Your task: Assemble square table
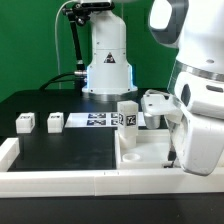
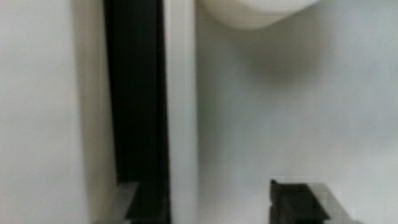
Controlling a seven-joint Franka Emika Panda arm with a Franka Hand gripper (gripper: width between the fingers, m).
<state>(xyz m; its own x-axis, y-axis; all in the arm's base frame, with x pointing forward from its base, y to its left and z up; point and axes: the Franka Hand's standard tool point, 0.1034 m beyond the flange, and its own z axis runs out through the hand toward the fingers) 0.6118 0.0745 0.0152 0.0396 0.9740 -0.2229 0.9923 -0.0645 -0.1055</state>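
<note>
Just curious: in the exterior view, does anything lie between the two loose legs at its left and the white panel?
Only the marker board, lying flat between the legs and the panel. Nothing taller shows there.

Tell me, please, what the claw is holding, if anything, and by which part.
Nothing, it seems: in the wrist view the claw has its fingertips apart, with only the white panel showing between them.

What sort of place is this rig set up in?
Most likely a robotics lab test bench rather than a workshop: a plain green backdrop behind, a black tabletop carrying a marker board of printed tags, and a white robot base standing at the back.
</note>
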